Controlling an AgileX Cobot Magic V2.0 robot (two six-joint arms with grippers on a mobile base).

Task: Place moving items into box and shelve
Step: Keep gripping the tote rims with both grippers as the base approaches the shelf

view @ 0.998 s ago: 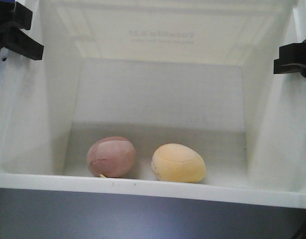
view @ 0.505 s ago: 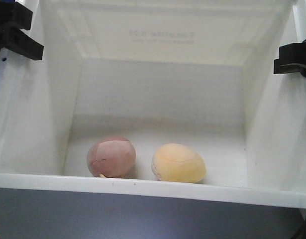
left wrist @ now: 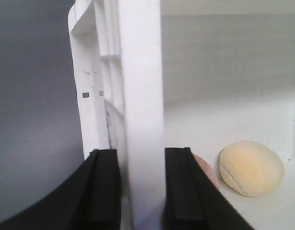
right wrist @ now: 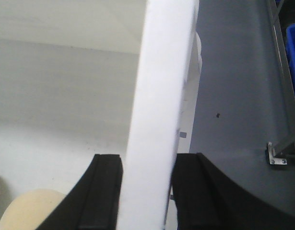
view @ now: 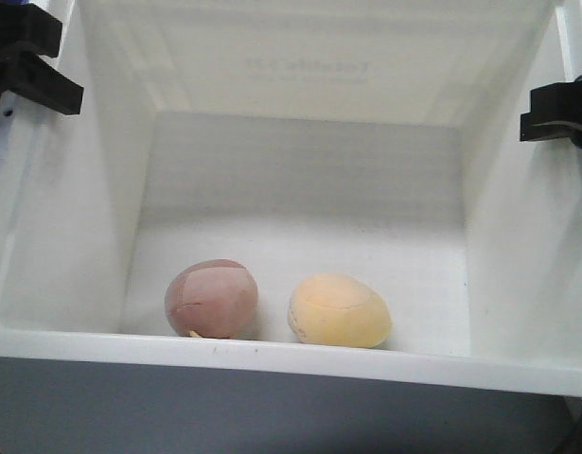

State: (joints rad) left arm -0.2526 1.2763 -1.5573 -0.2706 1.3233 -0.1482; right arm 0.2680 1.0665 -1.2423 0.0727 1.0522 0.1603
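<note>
At the far left of the front view, the left gripper (view: 35, 76) is one of two black pincers in sight, and it is clamped over the left wall of the single white box (view: 291, 359). The left wrist view shows this more clearly: one black finger (left wrist: 103, 191) lies against the ribbed outside of the wall, the other sits inside, and both press on the plastic. Two soft toys lie on the box floor near the front wall, close together but not touching. The pinkish-brown toy (view: 211, 298) is on the left and the pale yellow toy (view: 339, 309) on the right. The far wall carries a faint line of print (view: 309, 68), too washed out to read, and only the front view shows it. At the right edge of that view, the right gripper (view: 555, 113) is closed in the same way on the right wall. The wrist views each show the yellow toy, almost whole in the left one and partly in the right one, and only a sliver of the pinkish one. The left wrist view also takes in the ribs under the rim. The right wrist view shows the grey table (right wrist: 233, 96) beside the box, one small metal bracket (right wrist: 277, 155) and the corner of one blue bin (right wrist: 293, 57).
</note>
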